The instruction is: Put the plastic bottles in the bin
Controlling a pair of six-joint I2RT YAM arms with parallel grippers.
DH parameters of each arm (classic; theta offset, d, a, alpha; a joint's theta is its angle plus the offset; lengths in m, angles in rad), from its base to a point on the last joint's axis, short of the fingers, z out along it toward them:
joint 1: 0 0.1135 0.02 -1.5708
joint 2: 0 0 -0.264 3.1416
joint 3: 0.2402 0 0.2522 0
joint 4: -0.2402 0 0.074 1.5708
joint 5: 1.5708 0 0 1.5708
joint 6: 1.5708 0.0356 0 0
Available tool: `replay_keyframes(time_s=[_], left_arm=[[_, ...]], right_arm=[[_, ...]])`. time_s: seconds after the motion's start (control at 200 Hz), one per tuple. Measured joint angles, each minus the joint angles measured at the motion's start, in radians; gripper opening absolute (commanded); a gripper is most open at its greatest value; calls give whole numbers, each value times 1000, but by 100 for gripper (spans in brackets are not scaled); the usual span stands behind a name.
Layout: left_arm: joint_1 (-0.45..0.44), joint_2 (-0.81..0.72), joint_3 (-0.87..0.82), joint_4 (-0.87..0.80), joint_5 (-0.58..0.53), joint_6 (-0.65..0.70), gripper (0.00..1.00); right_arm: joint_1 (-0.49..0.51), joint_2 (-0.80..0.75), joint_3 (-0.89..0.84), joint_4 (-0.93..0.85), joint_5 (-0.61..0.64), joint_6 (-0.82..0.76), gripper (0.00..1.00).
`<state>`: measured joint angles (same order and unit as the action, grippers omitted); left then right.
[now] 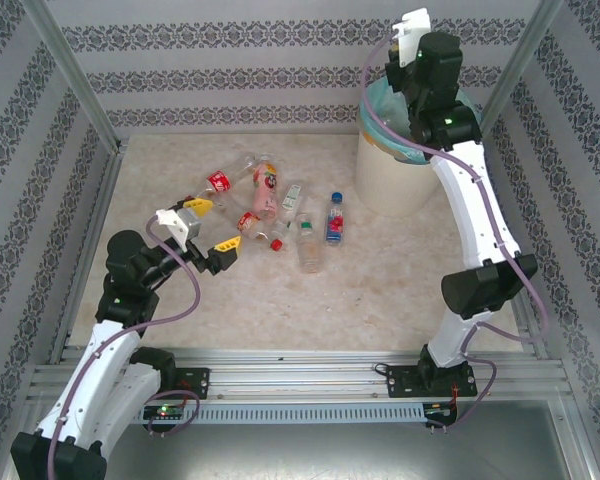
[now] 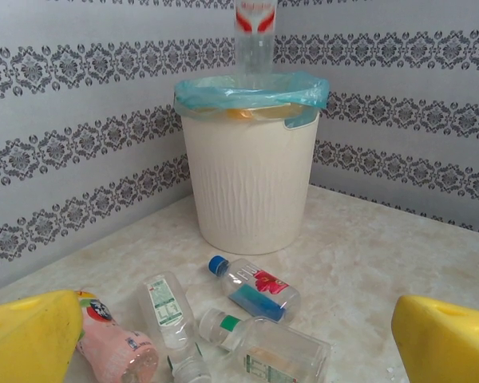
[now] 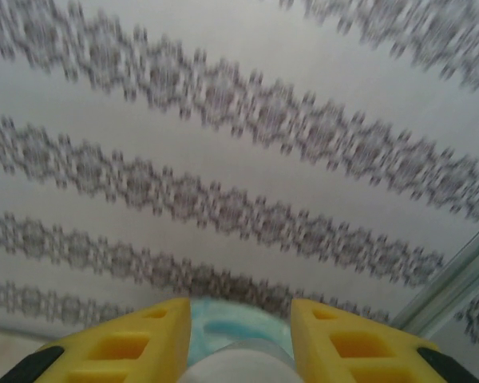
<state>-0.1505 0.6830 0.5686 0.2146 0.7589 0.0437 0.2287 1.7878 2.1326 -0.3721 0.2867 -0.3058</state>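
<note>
Over the bin point(image 2: 251, 191): right gripper point(image 3: 239, 319) clamps a red-labelled bottle point(image 2: 255, 40)
Left gripper point(image 1: 212, 227): jaws wide, empty
Label writing: unreadable

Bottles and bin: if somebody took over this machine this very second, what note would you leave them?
Left end effector: open, empty, held well above the table.
Right end effector: shut on a red-labelled bottle, held upright above the bin.
Done: that bottle is up over the bin, not yet dropped. What already lies inside the bin is hard to tell.
Left: release it, then carry over the several bottles lying on the table.
</note>
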Motion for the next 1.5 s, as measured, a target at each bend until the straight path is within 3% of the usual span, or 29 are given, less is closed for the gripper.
replay_keyframes(time_s=[0.42, 0.794, 1.504], left_arm=[[0, 1, -18, 0, 19, -23, 100], [0, 15, -19, 0, 26, -24, 100], [0, 44, -30, 0, 26, -23, 100]], right_arm=[[-112, 32, -97, -82, -92, 143, 14], [-194, 92, -185, -92, -124, 177, 15], [-227, 170, -264, -43, -173, 233, 17]])
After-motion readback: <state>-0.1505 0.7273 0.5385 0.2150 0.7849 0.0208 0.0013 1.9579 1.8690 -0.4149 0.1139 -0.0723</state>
